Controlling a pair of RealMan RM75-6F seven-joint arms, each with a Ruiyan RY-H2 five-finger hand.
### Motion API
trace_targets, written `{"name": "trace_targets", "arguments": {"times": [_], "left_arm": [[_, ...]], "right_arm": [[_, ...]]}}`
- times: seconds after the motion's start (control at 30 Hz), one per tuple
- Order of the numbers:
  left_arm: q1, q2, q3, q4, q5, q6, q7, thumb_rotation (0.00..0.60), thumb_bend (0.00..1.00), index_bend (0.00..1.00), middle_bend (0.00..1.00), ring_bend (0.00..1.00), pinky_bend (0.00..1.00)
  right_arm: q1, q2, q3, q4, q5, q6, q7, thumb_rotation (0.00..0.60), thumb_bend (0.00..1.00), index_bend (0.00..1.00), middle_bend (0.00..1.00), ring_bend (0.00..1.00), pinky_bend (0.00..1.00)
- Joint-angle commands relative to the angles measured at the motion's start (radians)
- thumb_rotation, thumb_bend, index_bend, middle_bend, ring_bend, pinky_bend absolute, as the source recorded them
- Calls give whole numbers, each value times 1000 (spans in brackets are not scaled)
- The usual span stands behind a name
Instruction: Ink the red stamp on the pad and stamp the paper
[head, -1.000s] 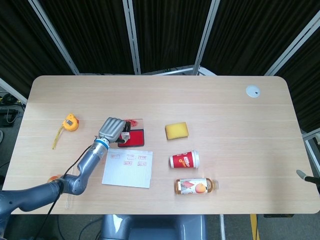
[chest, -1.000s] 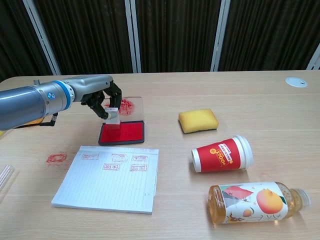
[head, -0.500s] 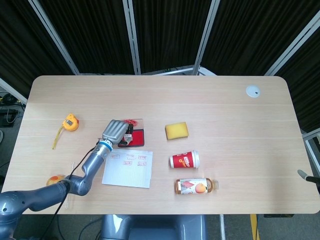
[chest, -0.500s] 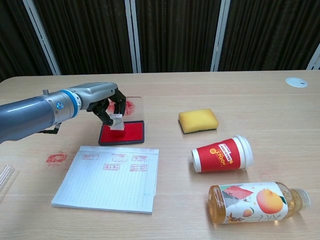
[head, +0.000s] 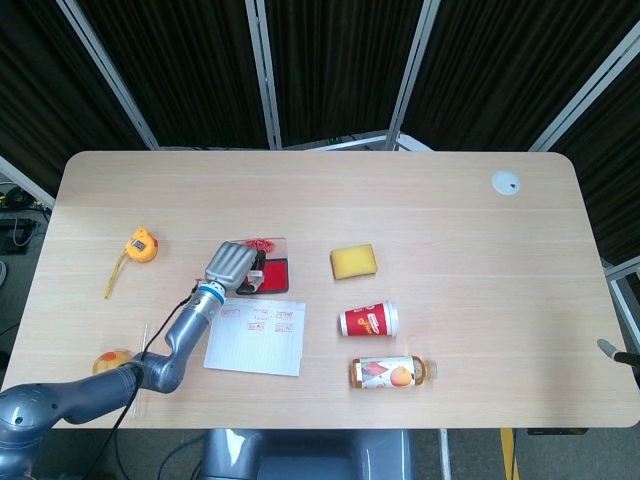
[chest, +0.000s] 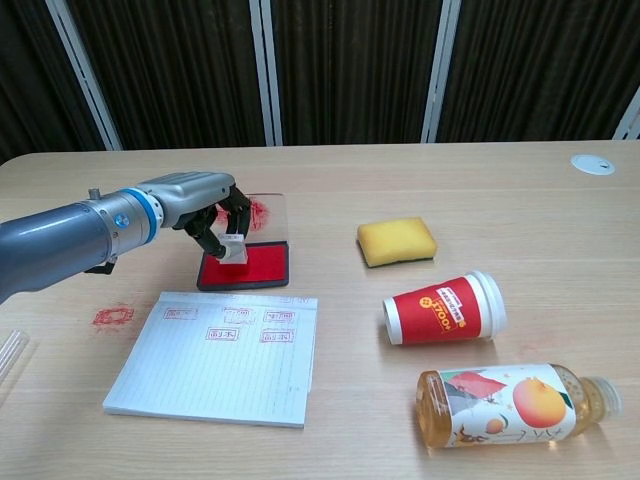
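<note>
Fingers (chest: 212, 230) of the left hand (chest: 200, 205) pinch a clear stamp (chest: 234, 247) on the red pad (chest: 247, 267).

Your bench (chest: 520, 200) is carrying: ink pad (chest: 262, 266), notepad (chest: 215, 360), sponge (chest: 397, 241), red cup (chest: 445, 307) & juice bottle (chest: 515, 402) lying sideways, tape measure (head: 141, 245).

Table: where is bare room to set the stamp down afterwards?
Bare wood lies behind the sponge toward the far edge, and between the notepad and paper cup. It is crowded near the ink pad, left hand and juice bottle.
</note>
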Motion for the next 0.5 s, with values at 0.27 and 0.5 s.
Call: {"name": "trace_targets", "arguments": {"times": [0.27,0.5], "left_arm": [[7,-19,6,27,1,-9,-20,600,422,549,524,756,840],[12,-29,8,45,3,-12,-24,600,423,550,525,756,840]], "right_arm": [[-1,2,2,2,4,-1,4,600,0,0,0,0,0],[-1,3,3,4,5,-2,7,600,0,0,0,0,0]]}}
